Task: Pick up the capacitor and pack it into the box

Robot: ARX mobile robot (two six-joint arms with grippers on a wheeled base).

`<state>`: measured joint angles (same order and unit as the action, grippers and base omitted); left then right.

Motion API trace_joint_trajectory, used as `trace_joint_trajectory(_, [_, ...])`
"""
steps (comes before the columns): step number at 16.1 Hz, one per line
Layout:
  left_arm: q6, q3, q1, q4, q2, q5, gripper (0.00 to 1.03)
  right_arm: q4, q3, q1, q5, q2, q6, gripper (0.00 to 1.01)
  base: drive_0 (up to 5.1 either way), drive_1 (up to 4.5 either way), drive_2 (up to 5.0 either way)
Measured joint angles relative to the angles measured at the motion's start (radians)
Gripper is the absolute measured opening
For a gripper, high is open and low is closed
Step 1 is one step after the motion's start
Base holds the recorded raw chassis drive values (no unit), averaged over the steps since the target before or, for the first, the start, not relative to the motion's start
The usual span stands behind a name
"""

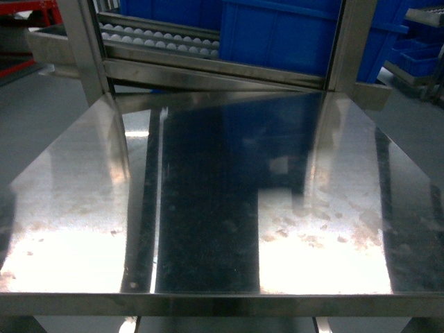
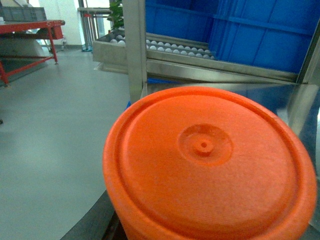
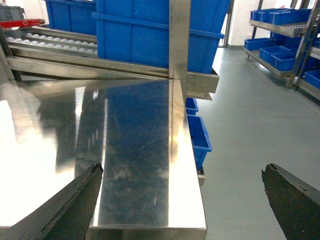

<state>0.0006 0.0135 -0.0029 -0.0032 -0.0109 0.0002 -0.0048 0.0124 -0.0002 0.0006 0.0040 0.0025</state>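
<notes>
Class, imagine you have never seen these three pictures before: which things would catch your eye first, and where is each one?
The big orange round lid fills the lower part of the left wrist view, close to the camera. The shiny steel table spreads bare across the head view. Blue bins stand on the roller rack behind it, and the right gripper shows its two dark fingers wide apart at the table's right edge.

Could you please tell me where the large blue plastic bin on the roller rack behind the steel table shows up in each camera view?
Head: the blue bin sits top centre-right, behind the steel table.
Left wrist: upper right, above the orange round object.
Right wrist: top centre, partly behind the steel upright post.
Shared landmark: the white-roller rack beside the bin, seen in all three.
</notes>
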Motion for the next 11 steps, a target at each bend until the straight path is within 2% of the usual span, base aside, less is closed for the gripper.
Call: trace_joint_trajectory(11, [0.0,0.0,0.0,-0.004,0.0,-0.001,0.44,0.0,0.0,0.0,-0.001,0.0,0.0,0.98,0.0,0.0,0.0])
